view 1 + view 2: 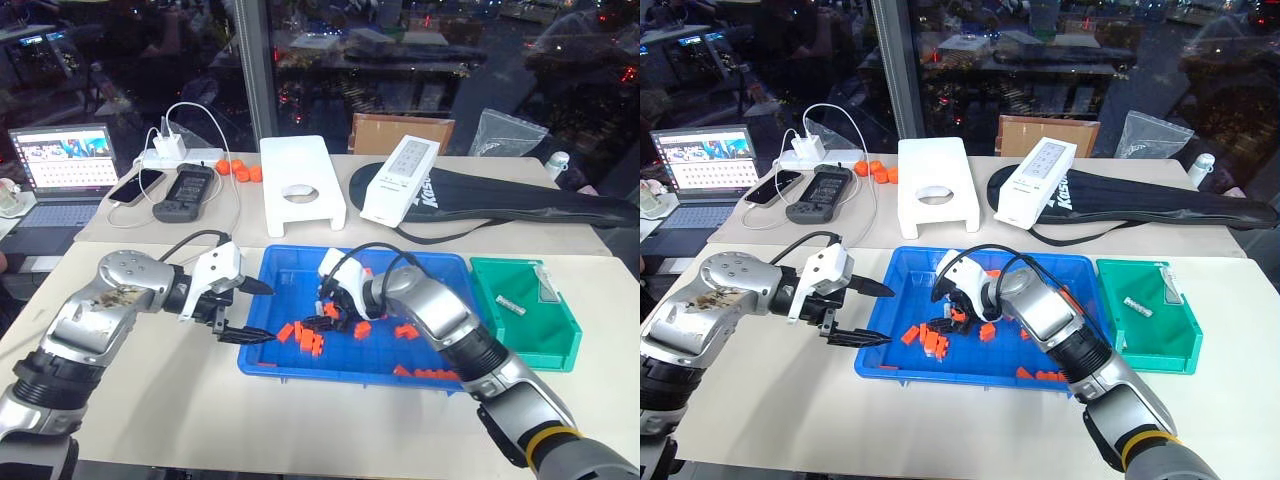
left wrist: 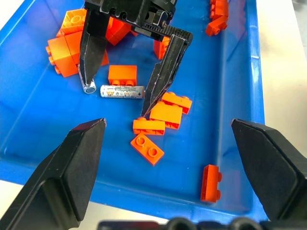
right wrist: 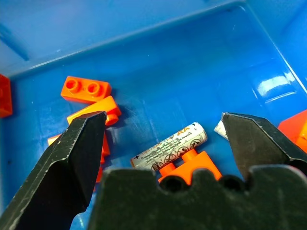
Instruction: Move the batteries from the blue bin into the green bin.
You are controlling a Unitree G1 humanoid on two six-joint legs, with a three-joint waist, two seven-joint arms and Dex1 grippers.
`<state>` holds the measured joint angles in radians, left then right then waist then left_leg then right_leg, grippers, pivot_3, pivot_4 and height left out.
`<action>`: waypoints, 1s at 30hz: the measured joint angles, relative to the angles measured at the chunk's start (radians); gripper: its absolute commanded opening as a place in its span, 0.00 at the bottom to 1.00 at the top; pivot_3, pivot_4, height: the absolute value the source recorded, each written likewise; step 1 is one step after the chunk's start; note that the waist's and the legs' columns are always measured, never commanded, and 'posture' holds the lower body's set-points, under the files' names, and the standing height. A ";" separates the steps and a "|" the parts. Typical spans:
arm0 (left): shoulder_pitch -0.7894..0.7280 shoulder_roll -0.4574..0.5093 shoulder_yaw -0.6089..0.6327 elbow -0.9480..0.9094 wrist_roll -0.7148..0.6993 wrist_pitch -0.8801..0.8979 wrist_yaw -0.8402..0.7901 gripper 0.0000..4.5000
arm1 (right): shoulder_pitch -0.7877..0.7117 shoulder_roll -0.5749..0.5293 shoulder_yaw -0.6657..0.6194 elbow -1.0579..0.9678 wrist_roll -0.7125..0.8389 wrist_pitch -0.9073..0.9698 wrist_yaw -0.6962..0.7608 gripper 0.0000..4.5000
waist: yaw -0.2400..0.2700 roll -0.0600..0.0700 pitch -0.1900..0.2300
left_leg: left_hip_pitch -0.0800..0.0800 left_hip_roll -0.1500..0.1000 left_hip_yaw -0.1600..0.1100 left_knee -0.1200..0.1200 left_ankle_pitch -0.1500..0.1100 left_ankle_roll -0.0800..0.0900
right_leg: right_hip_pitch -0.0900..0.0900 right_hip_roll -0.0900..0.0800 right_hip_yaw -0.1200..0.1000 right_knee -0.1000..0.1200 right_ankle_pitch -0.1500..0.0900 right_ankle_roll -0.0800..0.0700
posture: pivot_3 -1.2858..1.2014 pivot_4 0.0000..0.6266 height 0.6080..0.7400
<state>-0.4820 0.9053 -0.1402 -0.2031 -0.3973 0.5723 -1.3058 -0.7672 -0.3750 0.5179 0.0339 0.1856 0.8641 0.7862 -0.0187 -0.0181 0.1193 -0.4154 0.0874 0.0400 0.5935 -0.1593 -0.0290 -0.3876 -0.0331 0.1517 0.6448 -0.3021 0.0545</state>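
R gripper (image 2: pixel 122 88), jaws wide, straddled silver cylindrical AA battery (image 3: pixel 169 146); orange plastic block (image 3: pixel 188 168) touching at 6 o'clock might get pinched too.

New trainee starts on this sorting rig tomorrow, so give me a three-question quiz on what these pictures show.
1. True or false: the right gripper is open over a battery in the blue bin.
2. What lies in the green bin? A) orange blocks B) a battery C) a phone
3. Fill in: the left gripper is ____ at the blue bin's edge.

Key: 1 true; 2 B; 3 open.
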 measured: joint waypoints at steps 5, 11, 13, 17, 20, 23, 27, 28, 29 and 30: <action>0.005 0.001 0.000 -0.001 0.000 0.000 0.002 1.00 | 0.014 -0.001 0.019 0.023 -0.019 -0.005 0.019 0.45 | 0.000 0.000 0.000 | 0.000 0.000 0.000 0.000 0.000 0.000 | 0.000 0.000 0.000 0.000 0.000 0.000 | 0.52 0.24 0.86; 0.005 0.001 0.000 -0.001 0.001 0.000 0.002 1.00 | 0.019 -0.004 0.019 0.016 -0.036 -0.005 0.023 0.01 | 0.000 0.000 0.000 | 0.000 0.000 0.000 0.000 0.000 0.000 | 0.000 0.000 0.000 0.000 0.000 0.000 | 0.52 0.24 0.86; 0.005 0.001 0.000 -0.001 0.003 0.000 0.002 1.00 | 0.021 -0.005 0.019 0.013 -0.039 -0.004 0.027 0.01 | 0.000 0.000 0.000 | 0.000 0.000 0.000 0.000 0.000 0.000 | 0.000 0.000 0.000 0.000 0.000 0.000 | 0.52 0.24 0.86; 0.005 0.001 0.000 -0.001 0.004 0.000 0.001 1.00 | 0.021 -0.015 0.011 -0.010 -0.044 0.015 0.030 0.01 | 0.001 0.000 0.000 | 0.000 0.000 0.000 0.000 0.000 0.000 | 0.000 0.000 0.000 0.000 0.000 0.000 | 0.52 0.24 0.86; 0.005 0.001 -0.001 -0.001 0.005 0.000 0.001 1.00 | 0.009 -0.037 -0.033 -0.053 -0.026 0.059 0.038 0.01 | 0.002 0.000 0.000 | 0.000 0.000 0.000 0.000 0.000 0.000 | 0.000 0.000 0.000 0.000 0.000 0.000 | 0.52 0.24 0.86; 0.005 -0.002 -0.002 -0.001 0.006 -0.001 0.000 1.00 | -0.006 -0.075 -0.077 -0.133 0.006 0.121 0.052 0.18 | 0.002 0.000 0.000 | 0.000 0.000 0.000 -0.001 0.000 0.000 | -0.001 0.000 0.000 0.000 0.000 0.000 | 0.52 0.24 0.86; 0.003 -0.006 -0.006 0.002 0.008 -0.002 -0.002 1.00 | -0.001 -0.186 -0.099 -0.312 0.074 0.225 0.108 0.50 | 0.005 0.000 0.000 | -0.001 0.000 0.000 -0.001 0.000 0.000 | 0.000 0.000 0.000 -0.001 0.000 -0.001 | 0.52 0.24 0.86; 0.001 -0.009 -0.010 0.003 0.008 -0.002 -0.002 1.00 | 0.007 -0.220 -0.095 -0.356 0.088 0.244 0.129 0.56 | 0.005 0.000 0.000 | -0.001 0.000 0.000 -0.001 0.000 0.000 | 0.000 0.000 0.000 -0.002 0.000 -0.001 | 0.52 0.24 0.86; -0.001 -0.011 -0.014 0.004 0.009 -0.002 -0.003 1.00 | 0.015 -0.251 -0.084 -0.389 0.099 0.253 0.146 0.63 | 0.005 0.000 0.000 | -0.001 0.000 0.000 -0.001 0.000 0.000 | 0.000 0.000 0.000 -0.002 0.000 0.000 | 0.52 0.24 0.86; -0.006 -0.015 -0.019 0.007 0.010 -0.003 -0.004 1.00 | 0.028 -0.286 -0.064 -0.422 0.105 0.253 0.165 0.72 | 0.006 0.000 0.000 | -0.001 0.000 0.000 -0.001 0.000 0.000 | 0.000 0.000 0.000 -0.002 -0.001 0.000 | 0.52 0.24 0.86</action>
<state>-0.4878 0.8908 -0.1590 -0.1965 -0.3870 0.5697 -1.3094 -0.7396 -0.6614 0.4540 -0.3882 0.2905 1.1173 0.9511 -0.0132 -0.0183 0.1194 -0.4159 0.0874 0.0400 0.5923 -0.1594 -0.0291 -0.3880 -0.0333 0.1515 0.6429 -0.3029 0.0545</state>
